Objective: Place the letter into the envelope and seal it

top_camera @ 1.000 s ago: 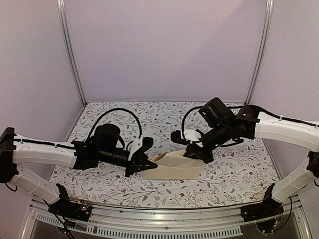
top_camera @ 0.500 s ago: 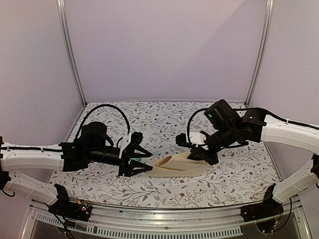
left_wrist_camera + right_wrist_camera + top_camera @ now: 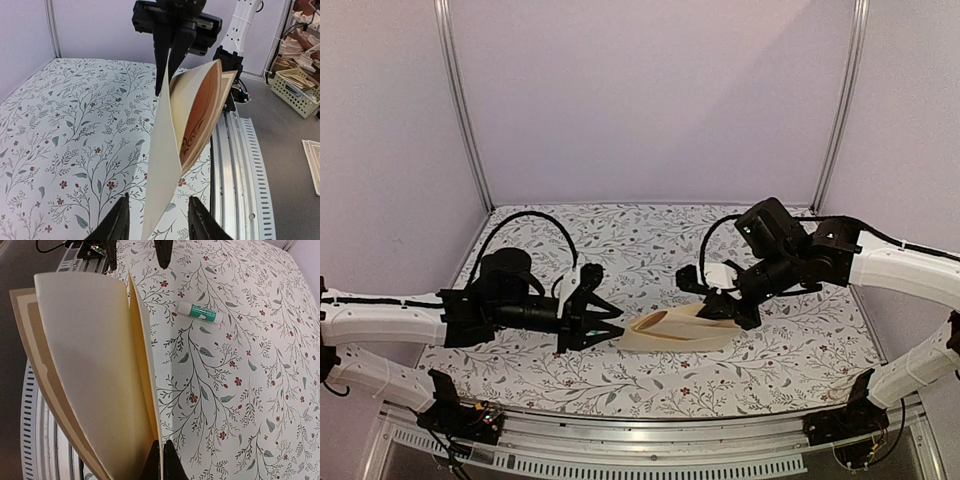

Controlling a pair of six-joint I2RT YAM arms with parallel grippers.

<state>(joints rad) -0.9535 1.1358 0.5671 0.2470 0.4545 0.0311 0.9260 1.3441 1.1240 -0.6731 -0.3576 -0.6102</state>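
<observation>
Between lilac walls (image 3: 650,100), over the floral tablecloth (image 3: 520,370), the right gripper (image 3: 718,308) pinches the envelope (image 3: 675,330), letter (image 3: 202,115) inside; the left gripper (image 3: 612,330) gapes astride its edge. Only the right wrist view clearly shows a glue stick (image 3: 200,312).

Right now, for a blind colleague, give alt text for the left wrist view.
The right gripper holds the cream envelope on edge by its far end, the brown-bordered letter bowing beside it. The left gripper, open, straddles its near edge.

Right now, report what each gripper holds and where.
Right gripper pinches the envelope by one end; the left gripper, open astride the other end, holds nothing.
</observation>
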